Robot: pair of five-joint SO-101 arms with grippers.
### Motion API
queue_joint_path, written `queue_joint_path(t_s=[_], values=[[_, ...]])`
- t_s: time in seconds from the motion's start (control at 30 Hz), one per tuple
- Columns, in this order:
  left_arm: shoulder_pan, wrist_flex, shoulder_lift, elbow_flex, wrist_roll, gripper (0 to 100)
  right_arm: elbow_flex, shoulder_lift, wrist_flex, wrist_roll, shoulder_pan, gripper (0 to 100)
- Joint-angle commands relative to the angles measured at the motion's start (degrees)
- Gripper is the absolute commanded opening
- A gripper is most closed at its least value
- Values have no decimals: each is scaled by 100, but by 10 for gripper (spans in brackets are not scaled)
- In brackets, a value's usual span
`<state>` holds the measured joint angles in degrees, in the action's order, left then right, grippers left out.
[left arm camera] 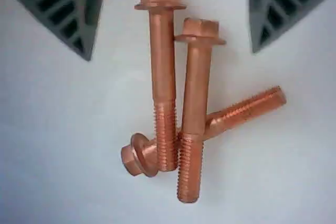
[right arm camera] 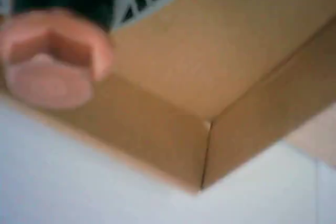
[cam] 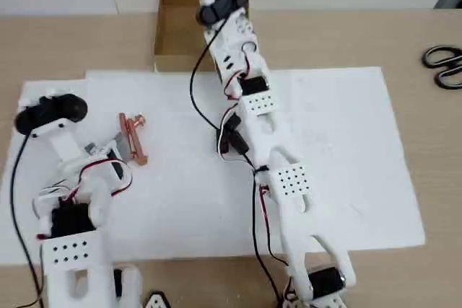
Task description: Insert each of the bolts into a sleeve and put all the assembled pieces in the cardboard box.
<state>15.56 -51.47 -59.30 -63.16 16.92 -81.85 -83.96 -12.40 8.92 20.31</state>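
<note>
Three copper bolts lie in a loose heap on the white sheet, two side by side across a third. My left gripper hangs open right above them, with a grey fingertip on either side. From above, the bolts lie just beyond the left arm. The right arm reaches to the cardboard box at the back. Close to its camera a blurred copper bolt head sits against a dark part, held in the right gripper beside the box's corner.
A white sheet covers the middle of the wooden table. Scissors lie at the far right edge. The right arm's cables hang over the sheet's middle.
</note>
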Motion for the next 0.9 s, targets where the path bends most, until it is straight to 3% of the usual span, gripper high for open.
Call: queue_joint_path(t_s=[0.0, 0.2, 0.57, 0.87], values=[[0, 9, -114, 22, -35, 188, -651, -127, 136, 53, 40, 50], [0, 18, -114, 22, -35, 188, -659, -277, -40, 53, 40, 217], [0, 18, -114, 22, -35, 188, -1468, -119, -848, 53, -22, 221], [0, 18, -114, 48, -35, 188, -1459, 1754, -2334, 62, -215, 221]])
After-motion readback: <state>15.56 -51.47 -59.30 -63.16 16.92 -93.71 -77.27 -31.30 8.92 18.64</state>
